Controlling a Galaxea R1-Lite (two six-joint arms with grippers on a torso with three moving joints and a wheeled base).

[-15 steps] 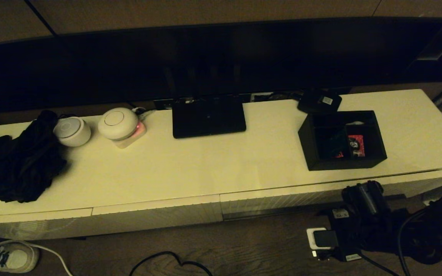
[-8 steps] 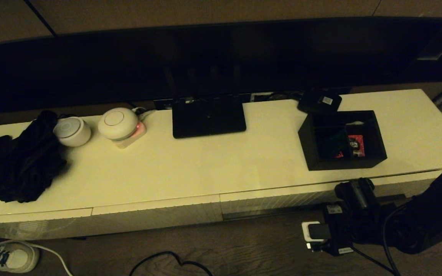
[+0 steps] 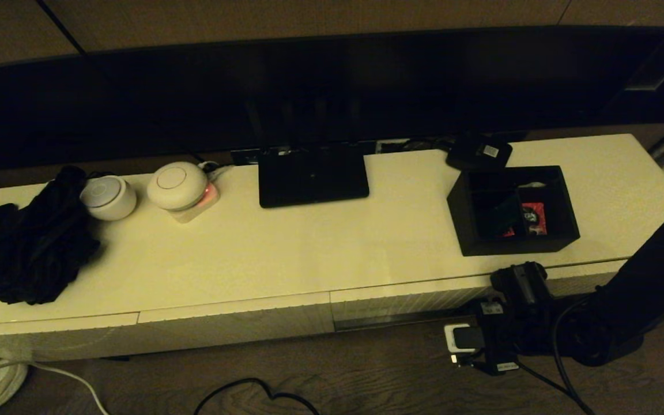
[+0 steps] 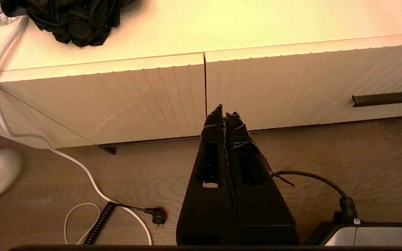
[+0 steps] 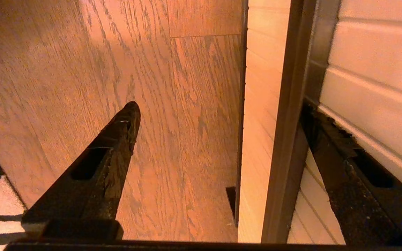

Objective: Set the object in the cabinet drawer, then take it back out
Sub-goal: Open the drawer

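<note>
On the left end of the counter [image 3: 309, 253] lies a black cloth bundle [image 3: 35, 248], and next to it stand two white round devices [image 3: 142, 193]. Near the middle, at the back edge, sits the flat black router [image 3: 313, 176]. The left gripper [image 4: 224, 116] does not show in the head view; in the left wrist view it hangs above the wooden floor [image 4: 326, 150] in front of the ribbed cabinet fronts, its jaws pressed together and holding nothing. The organiser box [image 3: 513, 210] stands on the right part of the counter, near the front edge, with red-and-white packets inside. The cabinet drawer [image 3: 424, 297] is below it, with a long dark handle bar along its front. The right gripper [image 5: 222, 115] is low at this drawer front, jaws wide, one finger [image 5: 117, 139] over the floor and the other at the ribbed front.
</note>
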